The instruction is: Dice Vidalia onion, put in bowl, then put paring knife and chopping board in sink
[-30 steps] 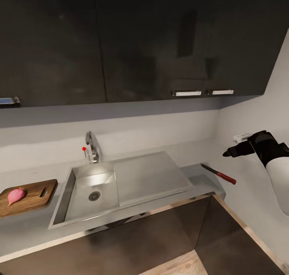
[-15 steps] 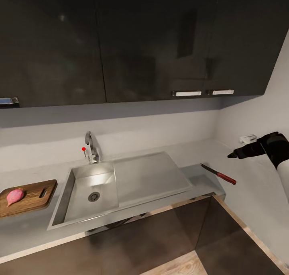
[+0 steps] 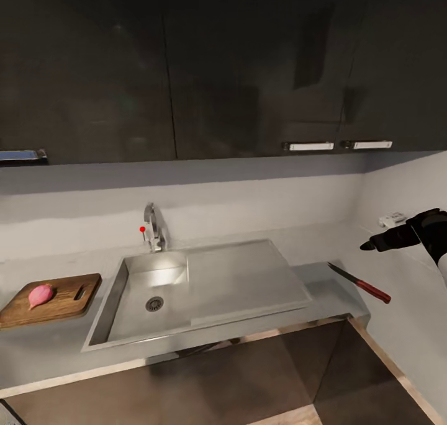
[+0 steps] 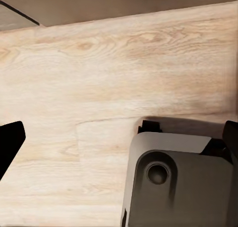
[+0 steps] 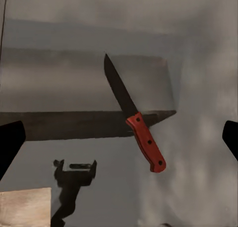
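The pink Vidalia onion point(image 3: 41, 295) lies whole on the wooden chopping board point(image 3: 68, 301), which rests on the countertop point(image 3: 49, 347) left of the sink point(image 3: 133, 307). At the counter's right end the paring knife point(image 3: 360, 282) lies flat, red handle toward the front. My right gripper point(image 3: 367, 246) hovers just above and beyond it. Seen from the right wrist, the right gripper point(image 5: 121, 140) is open and the knife point(image 5: 134, 120) lies below, between its spread fingers. My left gripper point(image 4: 121, 137) is open over the wooden floor. The bowl is out of view.
A chrome tap point(image 3: 153, 229) with a red knob stands behind the basin, and the flat drainboard point(image 3: 242, 276) lies to its right. Black wall cabinets point(image 3: 248, 71) hang overhead. A white socket point(image 3: 392, 219) sits on the right wall near my right gripper. My robot base point(image 4: 178, 182) is below the left gripper.
The head camera has shifted, so the whole scene sits further right and a little lower. My right forearm has drawn back toward the picture's right edge; the gripper stays above the knife.
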